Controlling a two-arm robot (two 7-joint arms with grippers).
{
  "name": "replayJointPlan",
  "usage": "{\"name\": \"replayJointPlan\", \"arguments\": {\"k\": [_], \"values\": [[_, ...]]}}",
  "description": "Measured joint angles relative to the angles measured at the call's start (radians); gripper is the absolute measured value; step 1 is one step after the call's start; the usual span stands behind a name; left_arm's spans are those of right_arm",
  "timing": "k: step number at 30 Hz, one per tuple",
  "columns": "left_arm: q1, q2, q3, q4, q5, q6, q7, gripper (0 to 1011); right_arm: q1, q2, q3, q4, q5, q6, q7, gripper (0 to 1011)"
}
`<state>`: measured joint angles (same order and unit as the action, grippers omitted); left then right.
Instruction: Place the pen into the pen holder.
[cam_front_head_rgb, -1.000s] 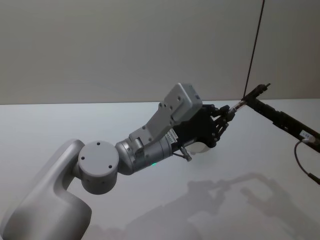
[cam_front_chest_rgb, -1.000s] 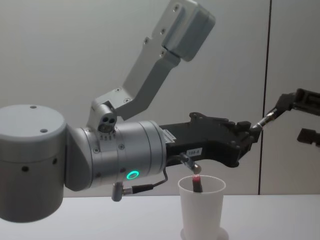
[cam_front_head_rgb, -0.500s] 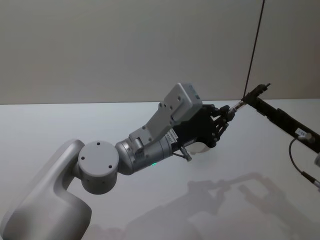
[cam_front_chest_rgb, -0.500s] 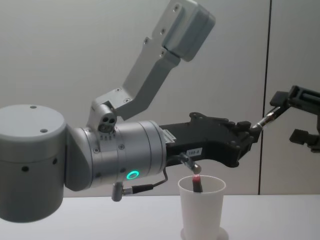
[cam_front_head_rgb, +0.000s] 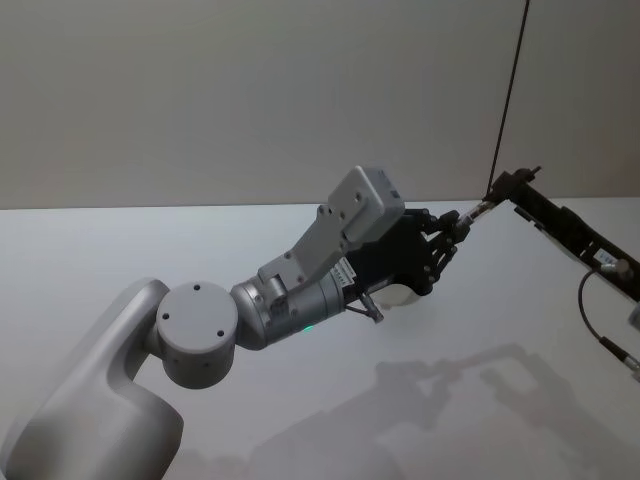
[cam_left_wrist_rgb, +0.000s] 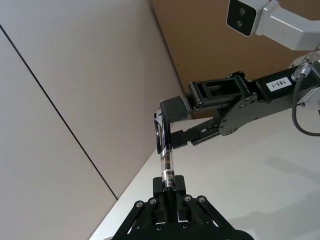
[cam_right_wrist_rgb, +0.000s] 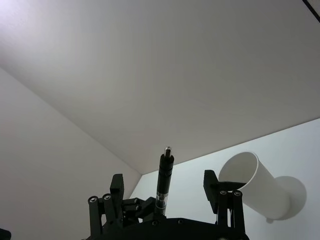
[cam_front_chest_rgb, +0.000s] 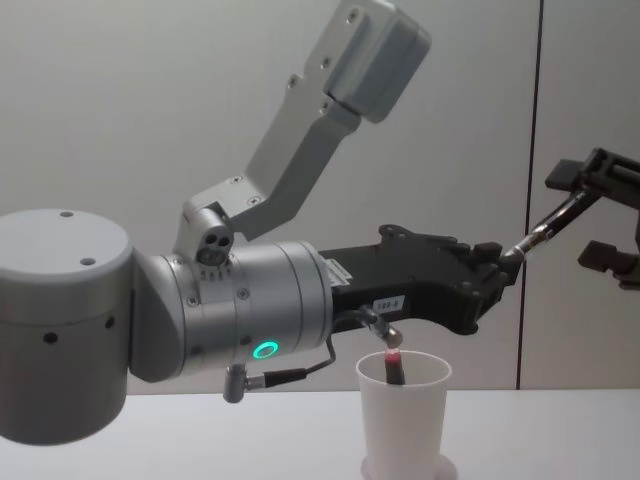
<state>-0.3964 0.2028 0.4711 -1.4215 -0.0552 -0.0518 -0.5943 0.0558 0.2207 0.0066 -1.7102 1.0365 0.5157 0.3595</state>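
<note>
While aloft, pen (cam_front_chest_rgb: 545, 223) tilted rightward-up

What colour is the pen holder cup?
Plain white; the pen holder shows best in the chest view.

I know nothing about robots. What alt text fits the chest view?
The left gripper, on a big grey arm, holds a pen slanting up to the right gripper at the right edge. Below stands the pen holder, a white paper cup with a red-tipped object inside.
</note>
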Motion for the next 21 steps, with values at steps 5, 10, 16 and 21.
{"name": "replayJointPlan", "arguments": {"k": [5,10,16,21], "values": [[0.0,0.0,0.0,0.0,0.0,0.0,0.0,140,-0.001,0.002,-0.006,0.001,0.012,-0.013,0.0,1001],[0.0,0.0,0.0,0.0,0.0,0.0,0.0,140,-0.001,0.004,-0.012,0.004,0.019,-0.025,0.001,1001],[0.0,0.0,0.0,0.0,0.0,0.0,0.0,140,0.001,0.006,-0.02,0.011,0.019,-0.04,0.005,1001],[0.0,0.0,0.0,0.0,0.0,0.0,0.0,140,0.006,0.008,-0.028,0.022,0.016,-0.058,0.012,1001]]}}
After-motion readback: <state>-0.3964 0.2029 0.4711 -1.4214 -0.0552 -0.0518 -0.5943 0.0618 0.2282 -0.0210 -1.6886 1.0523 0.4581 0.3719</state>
